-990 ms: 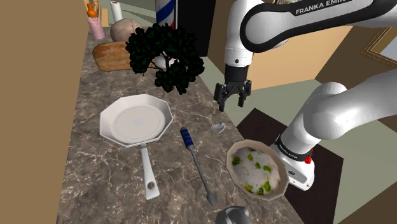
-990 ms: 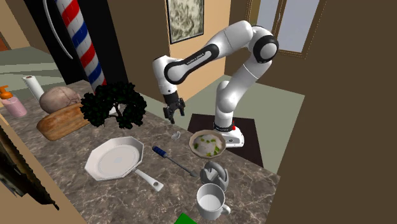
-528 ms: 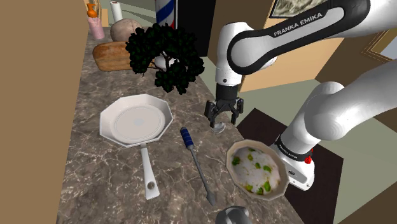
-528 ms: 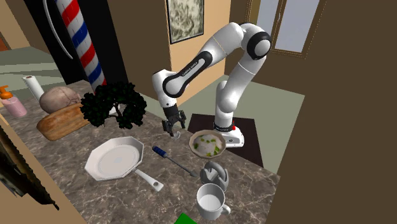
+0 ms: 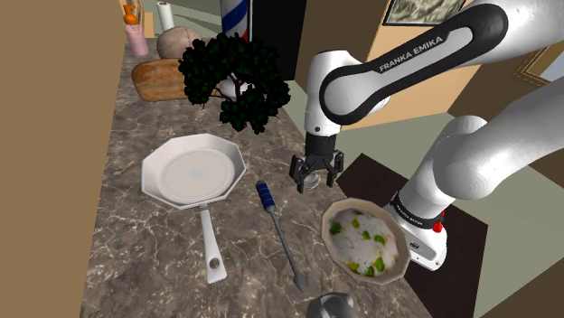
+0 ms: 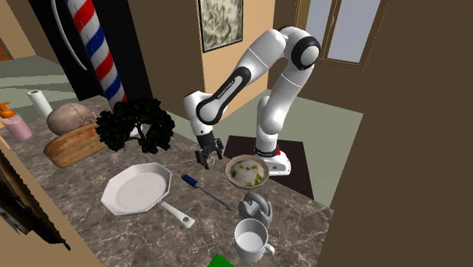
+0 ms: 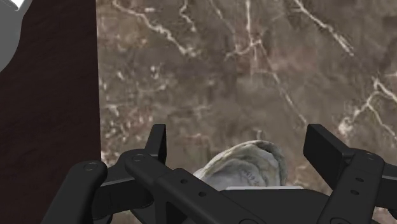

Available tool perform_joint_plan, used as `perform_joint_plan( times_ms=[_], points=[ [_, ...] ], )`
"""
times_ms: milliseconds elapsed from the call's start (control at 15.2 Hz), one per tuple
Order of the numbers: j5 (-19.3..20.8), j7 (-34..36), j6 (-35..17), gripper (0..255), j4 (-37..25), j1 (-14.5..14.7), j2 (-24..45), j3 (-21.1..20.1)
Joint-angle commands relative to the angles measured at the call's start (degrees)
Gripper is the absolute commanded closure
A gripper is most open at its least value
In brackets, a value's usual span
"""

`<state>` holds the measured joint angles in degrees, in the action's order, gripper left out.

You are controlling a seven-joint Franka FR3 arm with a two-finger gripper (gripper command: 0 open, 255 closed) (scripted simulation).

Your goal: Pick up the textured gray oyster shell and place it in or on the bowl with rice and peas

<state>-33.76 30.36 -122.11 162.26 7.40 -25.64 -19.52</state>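
Note:
The grey, ridged oyster shell [image 7: 247, 167] lies on the dark marbled counter [image 7: 254, 76], between my two black fingers [image 7: 157, 141]. My gripper [image 7: 242, 147] is open and its fingers stand apart on either side of the shell without clasping it. In the shoulder view the gripper [image 5: 316, 179] hangs low over the counter with the shell [image 5: 313, 182] partly hidden between the fingers. The bowl with rice and peas [image 5: 363, 239] sits near the counter's edge, toward that view's lower right of the gripper. The second exterior view has the gripper [image 6: 208, 160] just left of the bowl [image 6: 246, 172].
A white octagonal pan [image 5: 194, 172] and a blue-handled screwdriver [image 5: 265, 195] lie to the shoulder view's left of the gripper. A dark leafy plant [image 5: 235, 81] stands behind. A white mug [image 6: 252, 241] and a grey object [image 6: 255, 205] sit in front of the bowl in the second exterior view. The counter edge runs close to the shell.
The gripper has come down from well above the counter to the shell, shifting slightly toward the shoulder view's lower left. Its fingers stay apart. The shell has not moved.

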Motion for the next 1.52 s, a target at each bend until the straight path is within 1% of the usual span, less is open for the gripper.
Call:
perform_joint_plan(
  times_ms=[0,264,330,924,990,1386,1452],
  points=[
    [-0.1,0.0,-0.2,0,0.1,0.0,0.1,0.0],
    [-0.1,0.0,-0.2,0,0.1,0.0,0.1,0.0],
    [-0.1,0.0,-0.2,255,0.1,0.0,0.1,0.0],
    [-0.1,0.0,-0.2,255,0.1,0.0,0.1,0.0],
    [-0.1,0.0,-0.2,0,0.1,0.0,0.1,0.0],
    [12.7,11.4,0.4,0,-4.5,-7.1,-3.6,-3.3],
    [13.0,11.8,0.5,0,-4.7,-7.3,-3.7,-3.4]
  ],
)
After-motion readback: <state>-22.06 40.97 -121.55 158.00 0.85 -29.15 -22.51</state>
